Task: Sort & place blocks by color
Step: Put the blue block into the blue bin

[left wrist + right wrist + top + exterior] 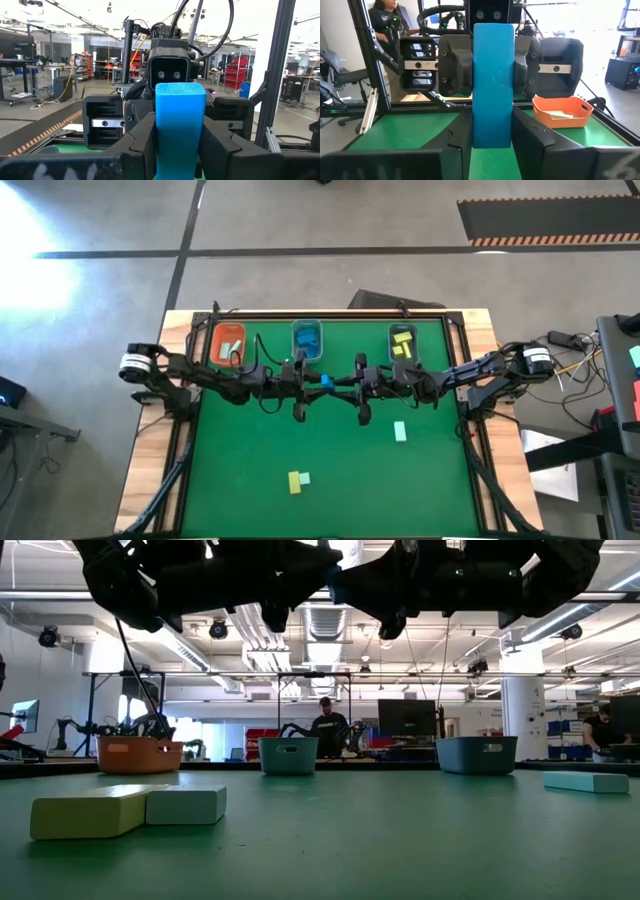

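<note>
A blue block (325, 382) hangs in mid-air over the far middle of the green table, between my two grippers. My left gripper (311, 383) reaches it from the left and my right gripper (346, 386) from the right, each shut on it. Each wrist view shows the blue block (180, 120) (493, 80) filling the gap between that arm's fingers, with the other gripper facing it. A mint block (400, 431) lies flat on the right. A yellow block (295, 482) and a mint block (304, 477) lie touching near the near edge. My left gripper (180, 155) pinches the blue block's upper part (180, 135) between its two fingers, coming level from the table's left. The block is lifted clear of the table. My right gripper (492, 150) pinches the block's lower end (493, 125) between its two fingers, level from the table's right. The left gripper's fingers (454, 65) sit on the block's upper part.
Three small bins stand along the far edge: an orange bin (228, 343) with mint blocks, a clear bin (307, 340) with blue blocks and a grey bin (403, 343) with yellow blocks. Black frame rails (186, 430) run along the table's sides. People show in the room beyond.
</note>
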Robot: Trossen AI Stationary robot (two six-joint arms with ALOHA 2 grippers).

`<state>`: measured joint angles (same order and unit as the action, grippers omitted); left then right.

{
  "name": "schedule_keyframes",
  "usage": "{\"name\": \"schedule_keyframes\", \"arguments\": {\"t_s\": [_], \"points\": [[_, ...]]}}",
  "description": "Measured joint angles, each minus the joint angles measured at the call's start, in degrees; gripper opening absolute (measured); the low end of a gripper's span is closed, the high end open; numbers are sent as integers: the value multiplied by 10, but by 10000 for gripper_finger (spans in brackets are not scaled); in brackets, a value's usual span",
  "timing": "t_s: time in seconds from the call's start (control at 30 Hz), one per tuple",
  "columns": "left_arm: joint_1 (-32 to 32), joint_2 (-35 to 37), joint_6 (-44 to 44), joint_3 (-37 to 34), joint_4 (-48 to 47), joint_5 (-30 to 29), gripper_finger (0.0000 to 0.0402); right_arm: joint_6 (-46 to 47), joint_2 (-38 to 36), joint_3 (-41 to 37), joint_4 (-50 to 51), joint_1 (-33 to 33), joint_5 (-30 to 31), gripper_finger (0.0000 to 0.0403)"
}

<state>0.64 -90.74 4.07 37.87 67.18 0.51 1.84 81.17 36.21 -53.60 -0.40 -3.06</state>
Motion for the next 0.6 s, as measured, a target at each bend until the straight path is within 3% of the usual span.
{"name": "schedule_keyframes", "arguments": {"t_s": [0.37, 0.6], "points": [[0, 1, 8, 0, -7, -28, 92, -4, -5, 0, 19, 0, 2, 174], [1, 9, 17, 0, -45, -57, 92, 6, -59, 0, 126, -6, 3, 210]]}}
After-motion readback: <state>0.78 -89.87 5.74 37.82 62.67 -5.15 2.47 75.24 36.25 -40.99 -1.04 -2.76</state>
